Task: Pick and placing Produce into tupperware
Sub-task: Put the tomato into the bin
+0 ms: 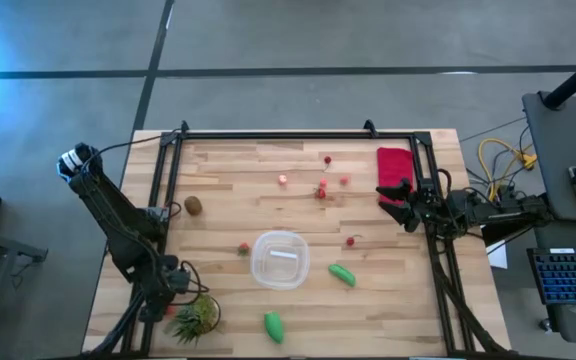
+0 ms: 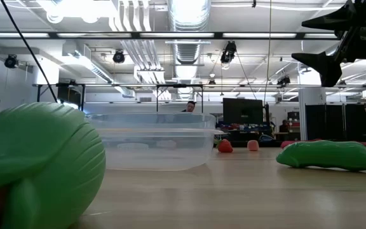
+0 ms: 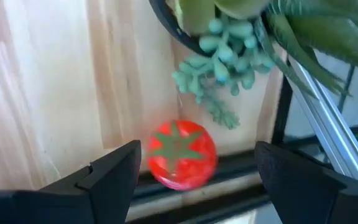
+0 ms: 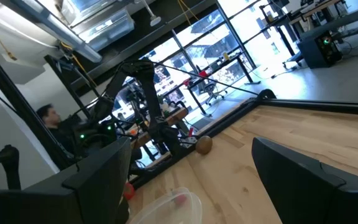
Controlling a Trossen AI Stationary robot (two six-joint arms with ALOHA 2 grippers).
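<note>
One red tomato [image 3: 181, 154] is being framed between the spread fingers of the left end effector [image 3: 194, 180], untouched, beside the plant [image 3: 241, 37].

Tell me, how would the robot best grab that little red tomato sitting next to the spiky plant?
Probably around its round middle, coming straight down from above. The tomato lies with its green star-shaped top facing the left gripper, whose open fingers already stand on either side of it. The plant and the table's dark edge rail sit close by, so a sideways approach looks cramped.
</note>
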